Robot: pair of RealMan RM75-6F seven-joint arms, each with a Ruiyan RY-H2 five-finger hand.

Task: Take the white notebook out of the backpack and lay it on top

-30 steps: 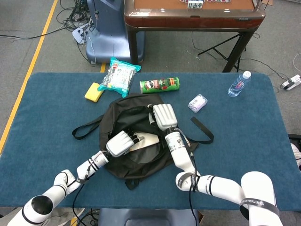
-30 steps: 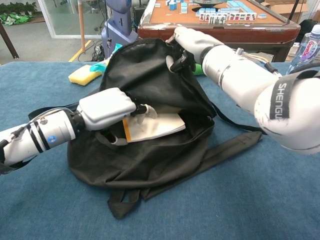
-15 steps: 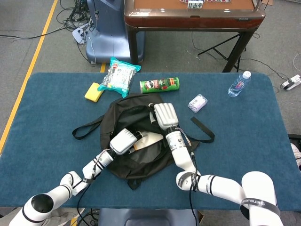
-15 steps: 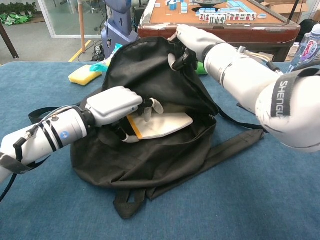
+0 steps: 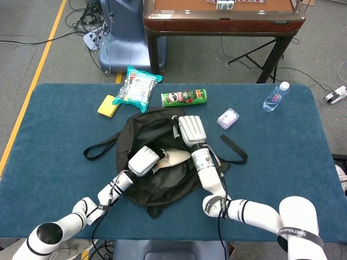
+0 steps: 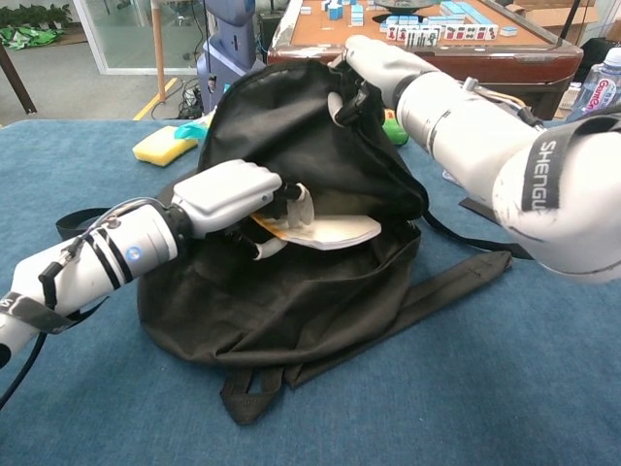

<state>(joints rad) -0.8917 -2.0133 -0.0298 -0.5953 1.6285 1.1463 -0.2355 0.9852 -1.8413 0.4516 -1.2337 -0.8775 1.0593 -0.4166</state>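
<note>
Two white hands are busy at the black backpack (image 5: 154, 162) in the middle of the blue table (image 5: 43, 135). The left hand (image 6: 231, 191) reaches into the bag's open mouth, and its fingers (image 6: 291, 199) are closed on the near edge of the white notebook (image 6: 335, 231). The notebook is still inside the bag. It is bent and lies across the opening, with a thin orange strip along one edge. Its far end sits inside the dark hole. The right hand (image 5: 191, 130) is at the top of the bag and pinches the upper rim, lifting the flap so the mouth is wide. That leaves open room above the notebook.

One bag strap (image 5: 97, 149) curls out to the left on the table. Another strap (image 5: 234, 149) lies out to the right. A small loop hangs off the bag's near edge. The table in front of the bag is bare blue cloth.

Behind the bag, near the far edge of the table, lie a green chip can (image 5: 184, 98) on its side, a teal snack bag (image 5: 135, 87) and a yellow sponge (image 5: 108, 106). They are a little apart from the bag. A small clear box (image 5: 227, 118) sits to the right of the bag. A water bottle (image 5: 275, 97) stands near the far right corner. Past the table stands a brown game table (image 5: 222, 13).
</note>
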